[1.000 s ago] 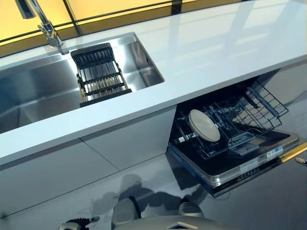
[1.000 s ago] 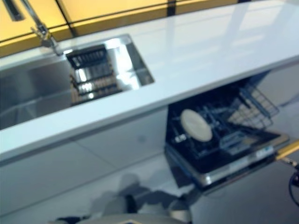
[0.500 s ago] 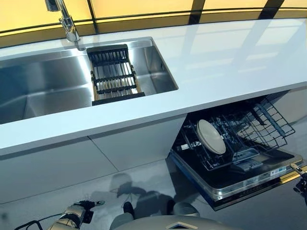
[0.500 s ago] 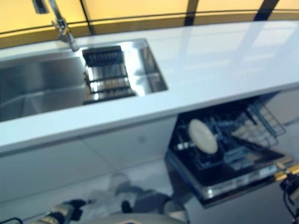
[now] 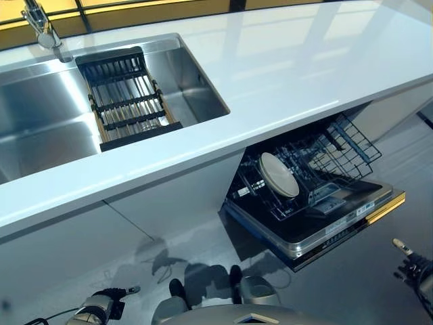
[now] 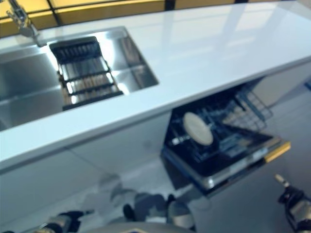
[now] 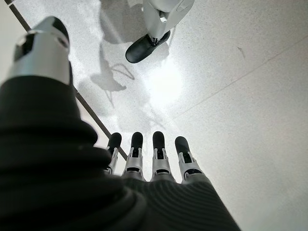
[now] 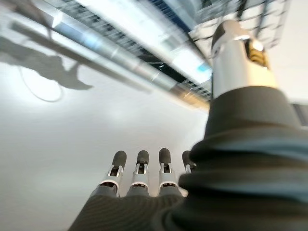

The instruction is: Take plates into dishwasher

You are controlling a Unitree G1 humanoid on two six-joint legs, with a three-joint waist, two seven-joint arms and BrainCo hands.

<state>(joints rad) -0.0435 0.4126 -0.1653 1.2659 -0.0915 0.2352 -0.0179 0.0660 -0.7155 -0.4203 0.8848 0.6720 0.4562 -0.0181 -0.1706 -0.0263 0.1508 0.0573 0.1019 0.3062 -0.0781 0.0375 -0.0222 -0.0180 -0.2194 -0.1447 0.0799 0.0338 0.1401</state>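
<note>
One white plate (image 5: 279,175) stands on edge in the lower rack (image 5: 338,152) of the open dishwasher (image 5: 318,227) under the counter, at right. It also shows in the right eye view (image 6: 197,128). My left hand (image 5: 98,309) hangs low at the lower left, open and empty, over the floor (image 7: 231,96). My right hand (image 5: 414,267) hangs low at the lower right, open and empty, beside the dishwasher door's edge (image 8: 144,72). Both hands are well apart from the plate.
A white counter (image 5: 284,68) runs across above the dishwasher. A steel sink (image 5: 40,122) at left holds a black drying rack (image 5: 125,101), with a tap (image 5: 40,27) behind it. No plates show on the counter or in the sink.
The whole picture has shifted, so the camera has moved. My right hand now shows lower at the right edge. The plate stays in the rack.
</note>
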